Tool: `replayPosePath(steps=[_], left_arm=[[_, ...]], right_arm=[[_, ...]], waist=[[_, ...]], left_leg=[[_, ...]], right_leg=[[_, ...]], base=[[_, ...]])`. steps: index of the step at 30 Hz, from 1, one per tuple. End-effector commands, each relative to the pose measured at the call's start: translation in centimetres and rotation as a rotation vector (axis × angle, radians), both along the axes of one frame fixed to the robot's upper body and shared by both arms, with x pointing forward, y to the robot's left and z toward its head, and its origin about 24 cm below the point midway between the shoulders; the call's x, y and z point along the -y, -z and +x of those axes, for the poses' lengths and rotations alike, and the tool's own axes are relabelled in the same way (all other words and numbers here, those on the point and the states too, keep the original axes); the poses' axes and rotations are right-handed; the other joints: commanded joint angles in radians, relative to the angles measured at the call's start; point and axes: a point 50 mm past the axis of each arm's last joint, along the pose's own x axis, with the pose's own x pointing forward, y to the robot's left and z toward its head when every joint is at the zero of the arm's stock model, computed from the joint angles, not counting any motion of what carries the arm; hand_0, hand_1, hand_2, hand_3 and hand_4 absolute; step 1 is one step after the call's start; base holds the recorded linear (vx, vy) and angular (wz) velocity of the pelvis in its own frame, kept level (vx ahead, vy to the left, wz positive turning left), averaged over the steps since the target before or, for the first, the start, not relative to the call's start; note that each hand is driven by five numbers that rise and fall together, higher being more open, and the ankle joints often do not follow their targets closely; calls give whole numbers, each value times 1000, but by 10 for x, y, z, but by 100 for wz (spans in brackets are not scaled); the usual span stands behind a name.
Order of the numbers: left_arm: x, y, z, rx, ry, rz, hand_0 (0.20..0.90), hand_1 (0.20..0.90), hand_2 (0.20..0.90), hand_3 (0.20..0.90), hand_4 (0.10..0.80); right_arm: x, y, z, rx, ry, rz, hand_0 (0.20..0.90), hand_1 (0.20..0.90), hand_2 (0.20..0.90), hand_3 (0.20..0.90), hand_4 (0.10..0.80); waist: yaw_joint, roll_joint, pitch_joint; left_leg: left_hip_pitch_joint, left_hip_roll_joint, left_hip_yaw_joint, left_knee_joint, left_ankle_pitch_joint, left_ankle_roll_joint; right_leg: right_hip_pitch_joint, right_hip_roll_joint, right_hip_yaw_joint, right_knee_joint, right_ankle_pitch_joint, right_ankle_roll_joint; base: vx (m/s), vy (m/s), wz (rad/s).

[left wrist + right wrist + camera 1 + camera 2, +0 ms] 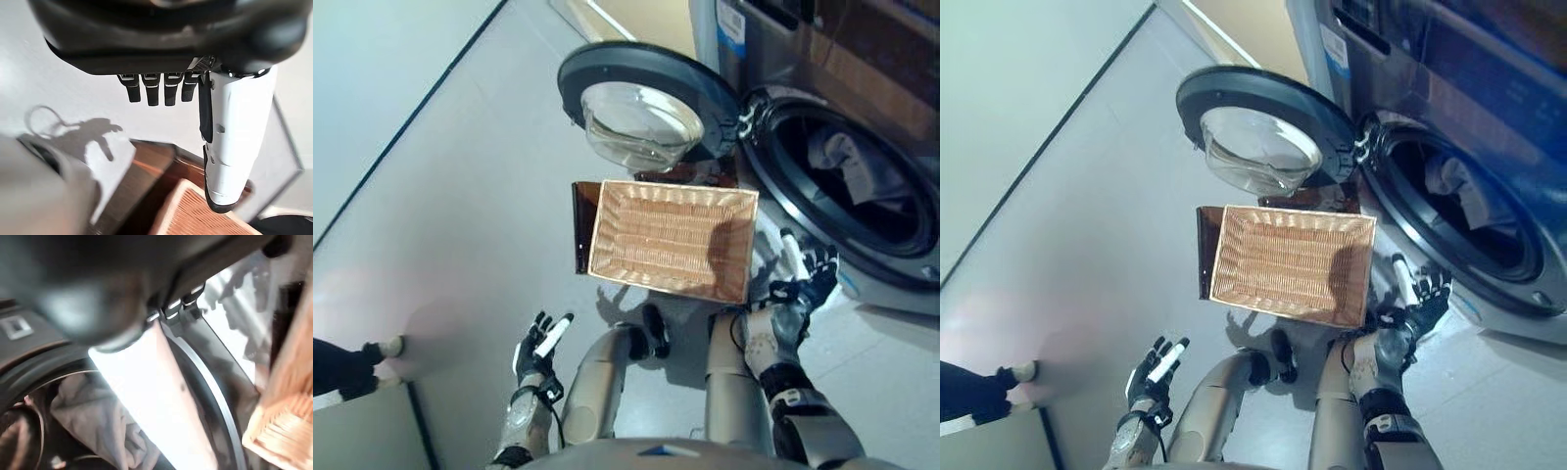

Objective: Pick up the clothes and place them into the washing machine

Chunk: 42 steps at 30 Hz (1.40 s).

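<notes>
The right hand is up near the front of the washing machine, just below its round opening. Its fingers are spread out and loose, and it holds nothing. The left hand hangs low over the floor, well away from the machine. Its fingers are straight too, and it is empty.

The clothes are inside the drum. A grey bundle lies there in the dark, and the right wrist view shows it as soft, folded cloth. Cloth like this should be light and floppy. It will not break, but it can slip, sag and hang down over the rim. If more had to be lifted, I think it would be best to grab a thick bunch in the middle, not a thin edge.

Between the two hands sits a woven basket on a dark brown stand, right in front of the robot. It looks empty. That makes me think the job is nearly done.

The round door of the machine is swung wide open, out beyond the basket. The stand shows under the basket's left side. The basket and the open door stand close to the opening, so an arm could bump them. A person's foot shows at the far left.
</notes>
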Motion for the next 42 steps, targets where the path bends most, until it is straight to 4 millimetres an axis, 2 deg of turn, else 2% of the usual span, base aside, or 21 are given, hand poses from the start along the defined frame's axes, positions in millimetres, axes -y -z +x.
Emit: replayPosePath(steps=[1,3,5,6,10,12,15,19,24,25,27,28,29,30,33,37,38,39,42], left_arm=[[-68,-11,-3,-31,-54,237,900,900,900,900,800],[-70,-9,-6,-50,-47,247,900,900,900,900,800],[-73,-7,-11,-95,-25,275,900,900,900,900,800],[-76,-5,-15,-131,-5,292,900,900,900,900,800],[-80,-2,-21,-183,33,322,900,900,900,900,800],[-84,2,-30,-251,70,346,900,900,900,900,800],[-86,5,-39,-295,84,346,900,900,900,900,800],[-83,11,-52,-379,150,353,900,900,900,900,800],[-82,15,-63,-444,231,365,900,900,900,900,800],[-82,17,-68,-480,274,375,900,900,900,900,800],[-83,17,-70,-494,285,381,900,900,900,900,800],[-85,18,-74,-518,312,388,900,900,900,900,800],[-85,18,-74,-518,312,388,900,900,900,900,800],[-84,19,-79,-541,349,391,900,900,900,900,800],[-85,20,-80,-553,387,402,900,900,900,900,800],[-74,23,-80,-566,467,399,900,900,900,900,800],[-74,23,-80,-566,467,399,900,900,900,900,800],[-67,25,-78,-560,455,373,900,900,900,900,800],[-63,26,-78,-565,457,359,900,900,900,900,800]], right_arm=[[-10,13,-11,-38,-132,-30,900,900,900,900,800],[-10,18,-15,-66,-140,-27,900,900,900,900,800],[-8,32,-25,-157,-163,-31,900,900,900,900,800],[-8,44,-34,-239,-202,-39,900,900,900,900,800],[-9,56,-46,-326,-248,-45,900,900,900,900,800],[-9,68,-59,-417,-289,-47,900,900,900,900,800],[-10,74,-66,-463,-311,-45,900,900,900,900,800],[-12,87,-83,-579,-394,-58,900,900,900,900,800],[-12,97,-100,-701,-483,-98,900,900,900,900,800],[-12,103,-110,-770,-531,-118,900,900,900,900,800],[-13,104,-113,-789,-555,-126,900,900,900,900,800],[-15,109,-122,-844,-620,-152,900,900,900,900,800],[-15,109,-122,-845,-621,-152,900,900,900,900,800],[-17,114,-134,-903,-669,-150,900,900,900,900,800],[-21,118,-142,-948,-730,-169,900,900,900,900,800],[-24,125,-163,-1078,-856,-220,900,900,900,900,800],[-24,125,-163,-1078,-856,-220,900,900,900,900,800],[-22,128,-176,-1108,-810,-153,900,900,900,900,800],[-24,131,-184,-1146,-833,-146,900,900,900,900,800]], waist=[[11,-40,-49],[8,-50,-50],[6,-67,-58],[7,-85,-72],[3,-108,-92],[-3,-128,-124],[-6,-140,-144],[-3,-166,-201],[-7,-179,-234],[-7,-189,-256],[-11,-192,-263],[-14,-199,-284],[-15,-199,-284],[-18,-205,-302],[-20,-213,-316],[-22,-220,-349],[-22,-219,-349],[-27,-220,-362],[-34,-222,-365]], left_leg=[[23,-40,36,-85,63,2],[49,-43,32,-91,60,1],[94,-46,25,-103,55,0],[127,-40,28,-124,78,5],[188,-41,15,-153,80,3],[253,-43,7,-203,93,0],[291,-47,-1,-239,106,-2],[383,-47,-5,-350,144,-7],[446,-55,-17,-419,168,-13],[473,-60,-27,-459,184,-18],[490,-61,-31,-481,194,-20],[514,-63,-37,-521,213,-26],[517,-63,-38,-523,215,-26],[539,-64,-43,-556,229,-29],[564,-63,-47,-591,245,-32],[599,-64,-58,-672,290,-45],[599,-64,-59,-672,290,-45],[595,-61,-68,-678,295,-51],[596,-58,-76,-678,297,-56]], right_leg=[[136,5,-33,14,-68,-69],[167,3,-38,5,-72,-68],[218,-2,-49,-10,-80,-64],[255,2,-58,-34,-60,-63],[316,-6,-70,-66,-64,-59],[378,-14,-79,-113,-63,-54],[415,-16,-89,-144,-56,-50],[497,-17,-112,-238,-21,-35],[560,-18,-139,-292,-6,-27],[587,-16,-147,-325,9,-24],[603,-16,-149,-345,18,-22],[625,-12,-154,-377,35,-17],[628,-13,-155,-379,36,-17],[651,-11,-155,-415,52,-13],[678,-7,-155,-455,70,-10],[732,-3,-155,-562,114,-2],[734,-3,-155,-564,115,-2],[746,-9,-159,-598,129,1],[756,-9,-170,-606,132,0]], base=[[91,-53,0],[94,-42,2],[99,-71,-1],[31,-76,-2],[81,-49,2],[168,-61,4],[111,-46,3],[103,-52,1],[73,-45,10],[58,-72,18],[30,-56,14],[15,-38,12],[15,-76,9],[3,-37,9],[-4,-73,10],[-28,-45,0],[-55,-61,3],[-30,-31,3],[-45,-52,11]])
